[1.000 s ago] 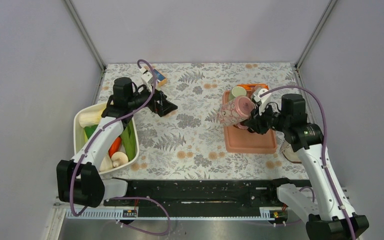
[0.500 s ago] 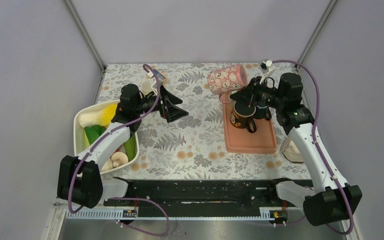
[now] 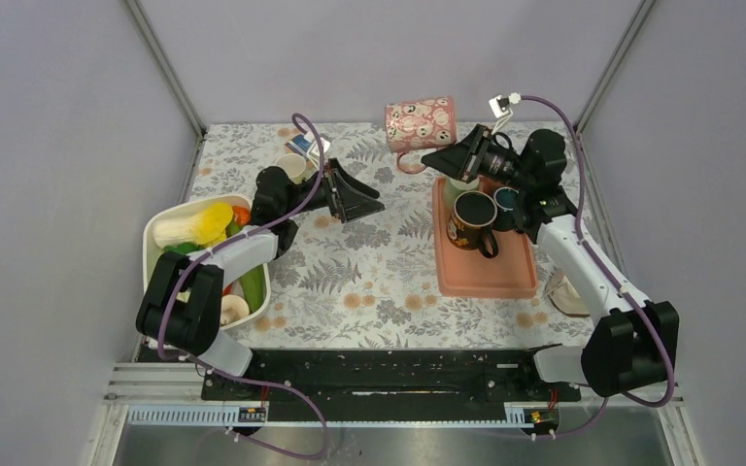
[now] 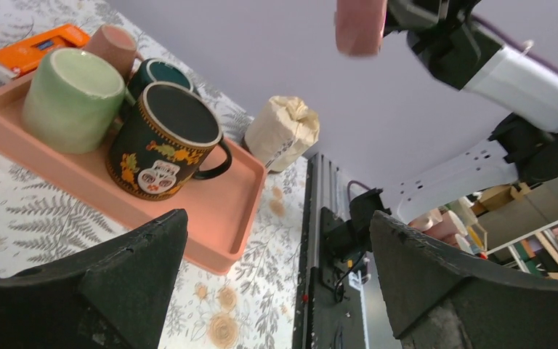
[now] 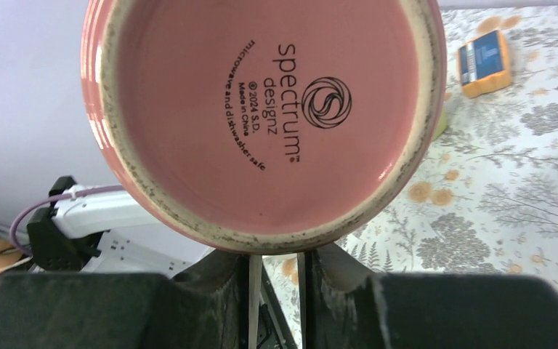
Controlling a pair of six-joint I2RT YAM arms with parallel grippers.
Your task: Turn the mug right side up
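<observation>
while the right arm [image 3: 583, 262] reaches out over the far end of the tray, its jaws are pinched together on the pink mug [image 3: 420, 123]. the mug hangs in the air on its side, above the counter's far edge and just left of the salmon tray [image 3: 486, 282]. its base faces the right wrist camera and fills most of that view, with printed maker's lettering on it. the mouth points away to the left, and the handle droops toward the jaws. exactly where the grip sits is hidden below the base.

the left arm's jaws stand wide apart with nothing between them, hovering over the floral counter [image 3: 369, 291] left of centre. a broad open stretch of counter runs between the white tub of vegetables [image 3: 158, 225] at the left edge and the tray.

on the tray's far half a dark patterned mug [image 3: 471, 218] stands upright, touching a teal cup [image 3: 505, 199], with a pale green mug [image 4: 73, 98] beside them. the tray's near half shows bare surface. an orange box [image 3: 303, 146] lies near the far left corner, and a crumpled beige bag [image 3: 565, 291] sits against the tray's right edge.
</observation>
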